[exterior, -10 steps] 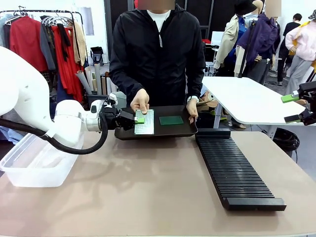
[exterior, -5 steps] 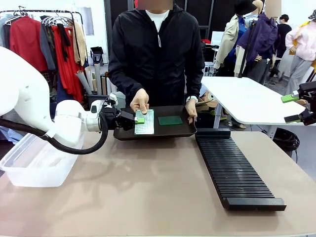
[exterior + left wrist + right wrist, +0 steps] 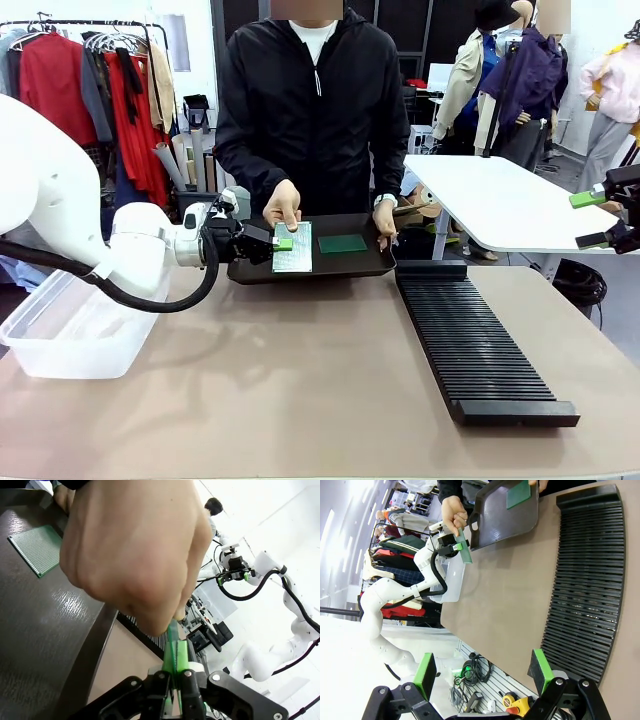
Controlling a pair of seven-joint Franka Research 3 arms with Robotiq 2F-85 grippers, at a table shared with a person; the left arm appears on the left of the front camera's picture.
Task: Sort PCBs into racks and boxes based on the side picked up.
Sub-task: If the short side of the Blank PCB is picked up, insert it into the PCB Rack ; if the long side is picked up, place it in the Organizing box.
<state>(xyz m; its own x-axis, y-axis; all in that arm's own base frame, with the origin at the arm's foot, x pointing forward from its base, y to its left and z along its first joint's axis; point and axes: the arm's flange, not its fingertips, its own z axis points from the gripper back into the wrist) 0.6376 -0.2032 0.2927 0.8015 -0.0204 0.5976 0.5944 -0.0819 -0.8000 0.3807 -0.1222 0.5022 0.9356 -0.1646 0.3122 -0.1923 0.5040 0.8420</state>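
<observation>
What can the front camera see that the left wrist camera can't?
Front view: the clear tub at the table's left side, the whole long black rack, and the pale speckled face of the held PCB. Left wrist view: a close look at that board edge-on, thin as a line, pinched in the left gripper, plus the tiny holes on the second PCB. Both: the person's hand holding the same board, the black tray, and the right gripper, open and far off.
</observation>
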